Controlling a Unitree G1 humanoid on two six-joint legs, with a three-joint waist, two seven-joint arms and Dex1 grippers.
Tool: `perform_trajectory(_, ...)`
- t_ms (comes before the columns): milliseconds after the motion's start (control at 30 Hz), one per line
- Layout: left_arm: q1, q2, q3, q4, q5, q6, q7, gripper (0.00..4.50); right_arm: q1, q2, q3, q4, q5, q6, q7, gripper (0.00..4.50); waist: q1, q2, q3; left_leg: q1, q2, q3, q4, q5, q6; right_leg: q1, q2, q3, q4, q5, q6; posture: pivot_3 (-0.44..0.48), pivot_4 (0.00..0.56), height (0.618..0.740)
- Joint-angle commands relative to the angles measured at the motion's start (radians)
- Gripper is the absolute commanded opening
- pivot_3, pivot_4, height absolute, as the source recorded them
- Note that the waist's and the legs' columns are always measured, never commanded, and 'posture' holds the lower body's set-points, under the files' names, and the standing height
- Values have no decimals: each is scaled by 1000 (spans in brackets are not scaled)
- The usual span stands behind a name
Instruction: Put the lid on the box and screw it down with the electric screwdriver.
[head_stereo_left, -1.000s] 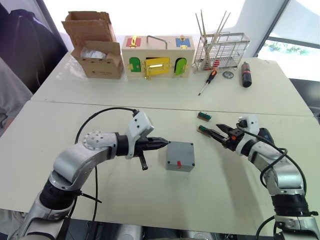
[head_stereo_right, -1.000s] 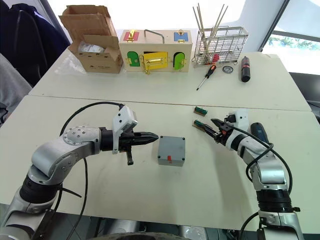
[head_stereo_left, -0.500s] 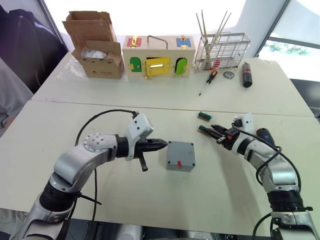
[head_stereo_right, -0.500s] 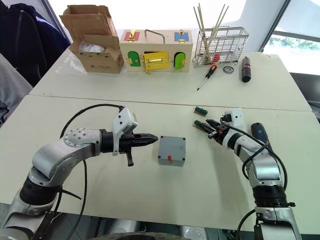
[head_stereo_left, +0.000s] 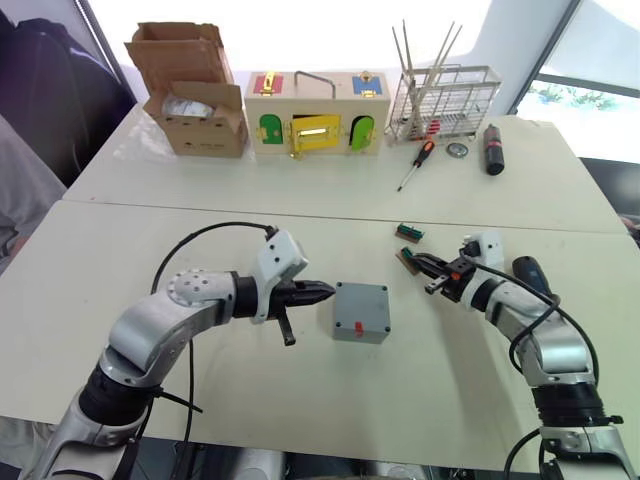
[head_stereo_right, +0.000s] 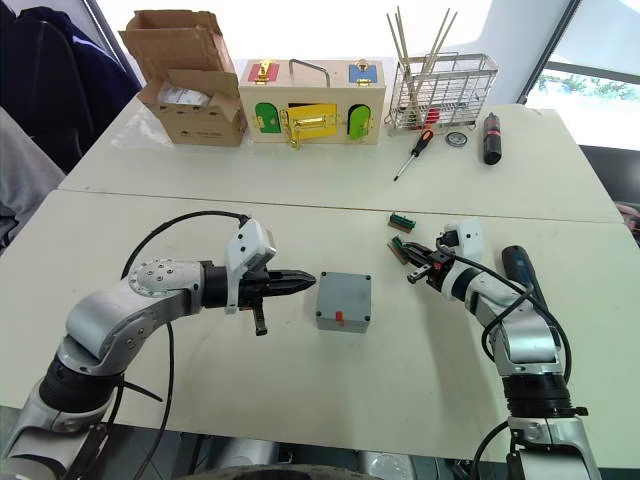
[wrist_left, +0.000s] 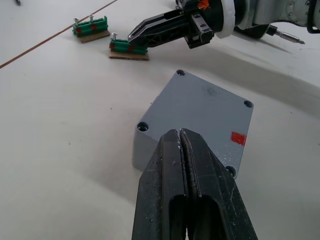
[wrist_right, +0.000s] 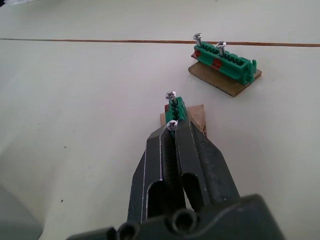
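The grey box (head_stereo_left: 361, 311) stands mid-table with the lid (wrist_left: 200, 115) lying on top of it, corner holes showing, and a red mark on its near side. My left gripper (head_stereo_left: 325, 291) is shut and empty, its tip just left of the box. My right gripper (wrist_right: 172, 130) is shut on a screw (wrist_right: 171, 125) standing in the nearer green screw holder (wrist_right: 180, 110), right of the box. A second screw stands further along that holder. The dark blue electric screwdriver (head_stereo_left: 530, 272) lies on the table behind my right forearm.
A second green holder (head_stereo_left: 409, 232) with two screws lies just beyond the first. Along the far table stand a cardboard carton (head_stereo_left: 195, 90), a wooden box with coloured doors (head_stereo_left: 315, 112), a wire rack (head_stereo_left: 443, 100), a red-and-black hand screwdriver (head_stereo_left: 415, 163) and a black cylinder (head_stereo_left: 492, 148).
My right gripper moved left onto the nearer green holder and went from open to shut around a screw. My left gripper and the box stayed put.
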Motion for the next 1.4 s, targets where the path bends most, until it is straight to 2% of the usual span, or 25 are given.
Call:
perform_trajectory(33,1,7,-3,-13,9,-28,-7,0,4,-5,-50,-59,35,1,0,37,0,0,0,0,0,0,0,0,0,0,0,0,0,0,0,0,150,740)
perform_trajectory(333,-6,2,-4,-1,12,-41,-13,0,10,1,-78,-114,75,23,-10,37,0,0,0,0,0,0,0,0,0,0,0,0,0,0,0,0,150,740)
perform_trajectory(500,-28,15,27,25,11,-62,-25,0,31,-22,-102,-231,149,82,19,37,0,0,0,0,0,0,0,0,0,0,0,0,0,0,0,0,150,740)
perform_trajectory(633,-19,95,50,17,6,-68,-88,0,88,-75,-102,-384,259,187,81,37,0,0,0,0,0,0,0,-1,2,0,0,0,0,0,0,0,150,740)
perform_trajectory(767,11,155,28,-23,2,-76,-137,0,146,-120,-57,-480,292,236,119,37,0,0,0,0,0,0,-1,-3,5,0,-1,0,0,0,0,0,150,740)
perform_trajectory(1400,21,122,0,-30,15,-73,-121,0,172,-109,-22,-513,302,256,92,37,1,0,0,0,0,0,-1,-3,6,0,-1,0,-1,0,0,0,150,740)
